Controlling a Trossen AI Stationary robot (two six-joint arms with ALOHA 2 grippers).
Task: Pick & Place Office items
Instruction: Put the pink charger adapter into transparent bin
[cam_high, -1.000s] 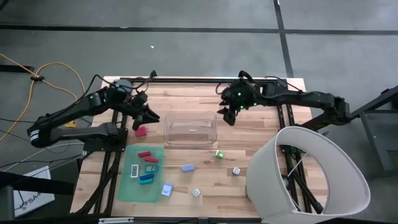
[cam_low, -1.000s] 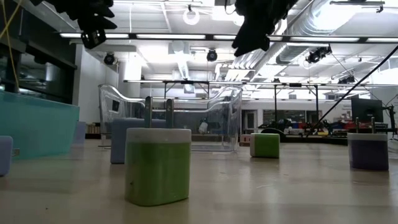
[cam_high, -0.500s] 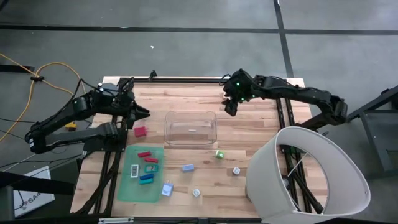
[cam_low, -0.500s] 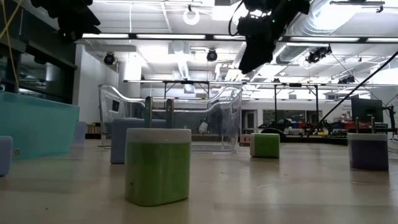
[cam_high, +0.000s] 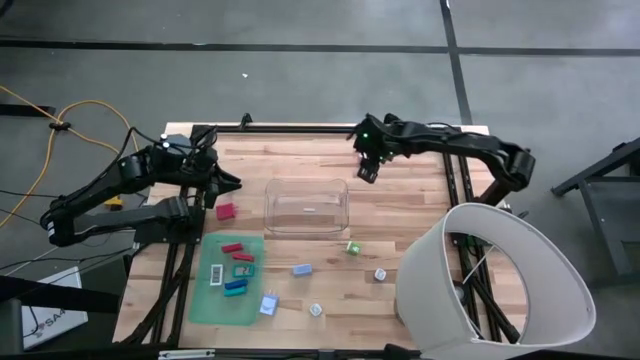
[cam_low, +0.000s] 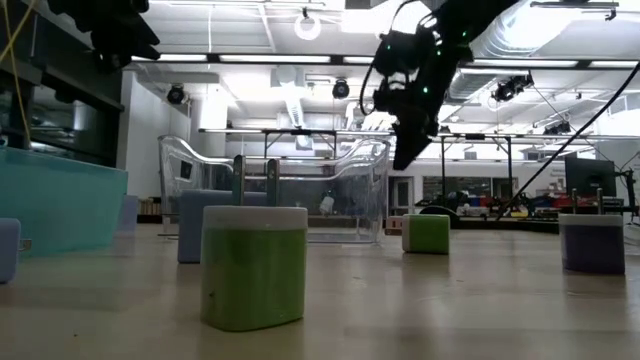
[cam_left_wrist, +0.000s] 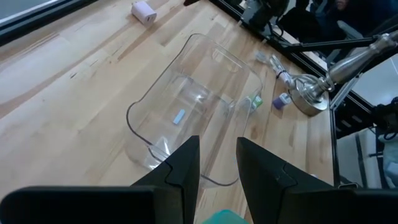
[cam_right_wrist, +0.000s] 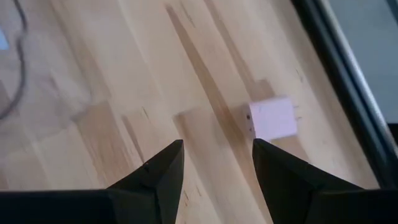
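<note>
Red piece (cam_high: 232, 247) lengthwise across mat (cam_high: 207, 300)

Your left gripper (cam_high: 222, 181) hangs raised at left side, arm bent back, fingers (cam_left_wrist: 181, 169) parted by narrow gap, nothing between jaws. Your right gripper (cam_high: 366, 171) reaches in from right on long outstretched arm, tilted down, fingers (cam_right_wrist: 163, 168) spread wider, jaws empty.

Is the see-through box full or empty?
Empty, nearly. The clear bin holds no pieces in the high view; only a small label shows through its bottom in the left wrist view.
</note>
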